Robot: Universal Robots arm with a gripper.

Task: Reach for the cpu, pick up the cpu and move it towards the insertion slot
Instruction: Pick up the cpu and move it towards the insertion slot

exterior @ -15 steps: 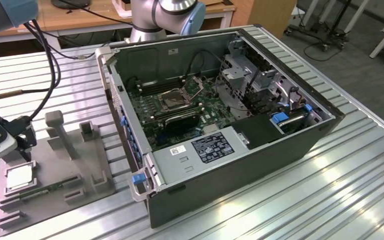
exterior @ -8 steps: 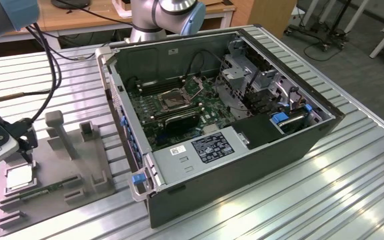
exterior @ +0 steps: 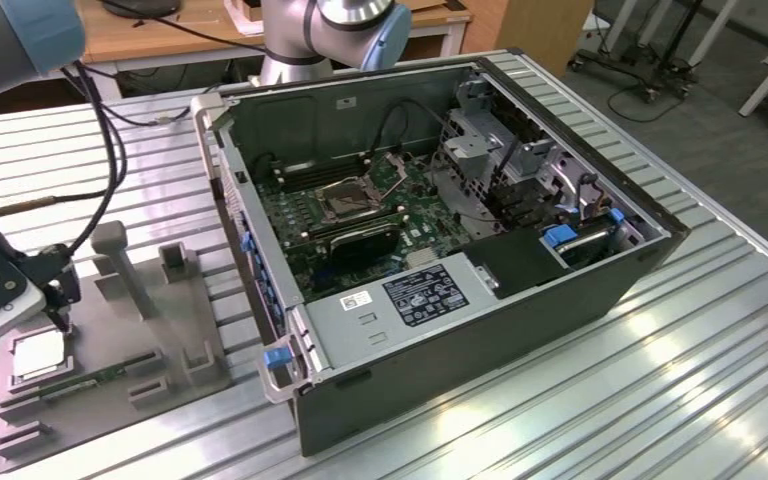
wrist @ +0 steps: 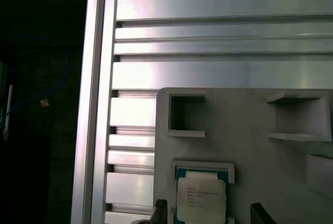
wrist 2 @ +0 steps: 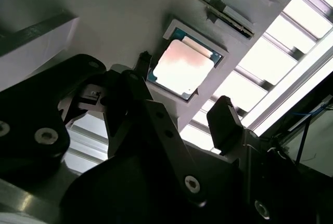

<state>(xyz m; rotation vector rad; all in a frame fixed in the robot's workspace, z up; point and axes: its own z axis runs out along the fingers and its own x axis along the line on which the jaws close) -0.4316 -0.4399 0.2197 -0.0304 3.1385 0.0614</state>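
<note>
While its jaws stand apart, the tool (wrist 2: 181, 78) hovers just above the cpu (wrist: 202, 199).

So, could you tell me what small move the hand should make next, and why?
Probably lower straight down: the open hand hovers above the chip, which lies flat in a recess of the grey holder, one finger either side.

Holder posts (exterior: 111, 248) & case wall (exterior: 228, 175) stand btw cpu (exterior: 40, 352) & insertion slot (exterior: 353, 200), itself open frm above.
</note>
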